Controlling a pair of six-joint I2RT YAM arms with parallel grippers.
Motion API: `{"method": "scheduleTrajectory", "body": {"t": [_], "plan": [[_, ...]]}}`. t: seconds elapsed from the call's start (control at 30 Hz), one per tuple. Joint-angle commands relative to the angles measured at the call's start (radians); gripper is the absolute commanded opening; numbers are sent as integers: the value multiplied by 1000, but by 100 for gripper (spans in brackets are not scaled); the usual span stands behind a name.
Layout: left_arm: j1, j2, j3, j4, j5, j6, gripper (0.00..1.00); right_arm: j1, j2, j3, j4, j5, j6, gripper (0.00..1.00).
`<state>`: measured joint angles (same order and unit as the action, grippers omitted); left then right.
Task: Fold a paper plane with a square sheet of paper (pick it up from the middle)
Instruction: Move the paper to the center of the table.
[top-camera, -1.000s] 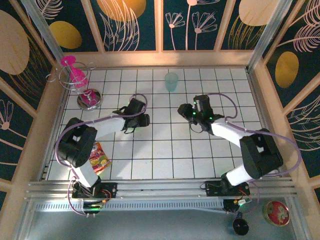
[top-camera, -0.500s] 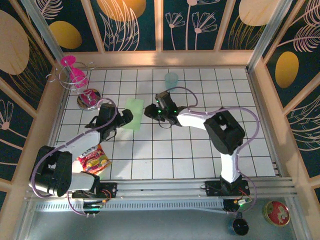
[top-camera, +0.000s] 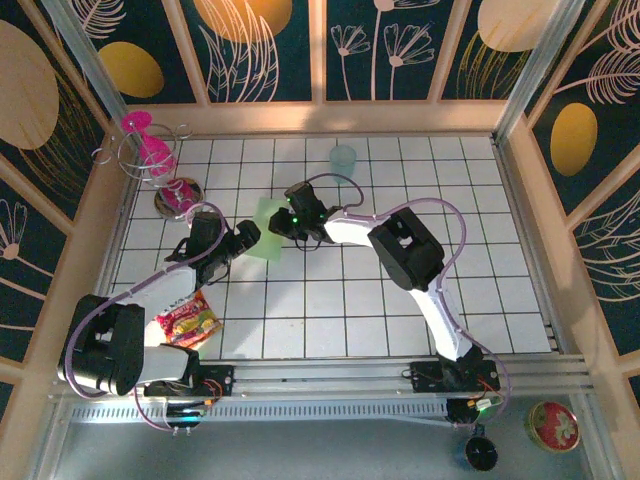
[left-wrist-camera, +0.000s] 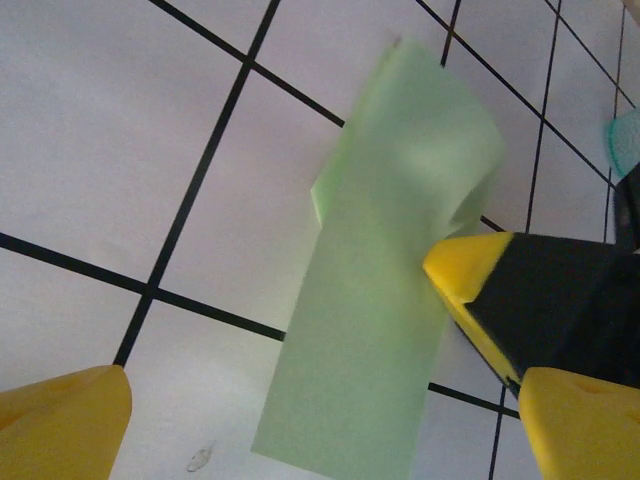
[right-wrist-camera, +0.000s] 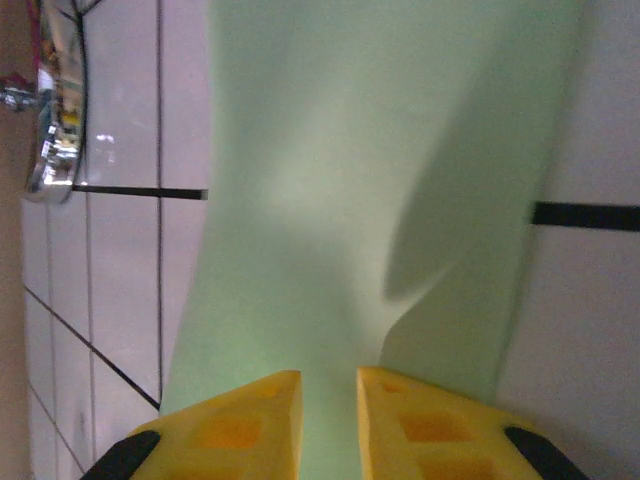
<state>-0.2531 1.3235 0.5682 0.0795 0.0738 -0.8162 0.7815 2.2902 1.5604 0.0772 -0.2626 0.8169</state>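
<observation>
One light green sheet of paper (top-camera: 264, 212) lies on the white tiled tabletop (top-camera: 400, 300), left of centre and toward the far side, between the two sets of fingers. In the wrist views it shows as a long narrow strip, with one end curling up off the tiles.

The right fingers (top-camera: 280, 222) are partly open at that sheet. The right wrist camera shows the two yellow tips nearly together, with the green sheet showing in the thin gap between them. From the left wrist camera, one yellow tip sits against the strip's side, where the paper bends upward.

The left fingers (top-camera: 243, 236) are spread wide and grasp nothing. Their two yellow tips stand well apart, and the lower end of the strip lies on the tiles between them.

There is also one pale teal cup (top-camera: 343, 161) near the back, one snack packet (top-camera: 189, 321) beside the left arm, one wire rack (top-camera: 150, 150) holding something pink, one metal dish (top-camera: 178, 197), and one round tin (top-camera: 555, 425) off the tabletop. The packet's print is too small to read.
</observation>
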Motion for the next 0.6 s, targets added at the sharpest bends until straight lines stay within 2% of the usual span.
{"method": "scheduleTrajectory", "body": {"t": [0.0,0.2,0.4,0.5,0.57], "plan": [[9,-7,7,29,43,16,99,-2,-6,-16,-79,16,-31,22],[9,11,32,27,131,59,98,-33,-128,-215,-106,-23,-170,23],[8,46,52,52,263,73,97,-65,-328,-433,-196,8,-339,23],[8,69,53,83,341,56,95,-73,-407,-486,-190,12,-334,23],[7,74,45,101,374,29,92,-77,-452,-495,-147,-2,-268,23]]}}
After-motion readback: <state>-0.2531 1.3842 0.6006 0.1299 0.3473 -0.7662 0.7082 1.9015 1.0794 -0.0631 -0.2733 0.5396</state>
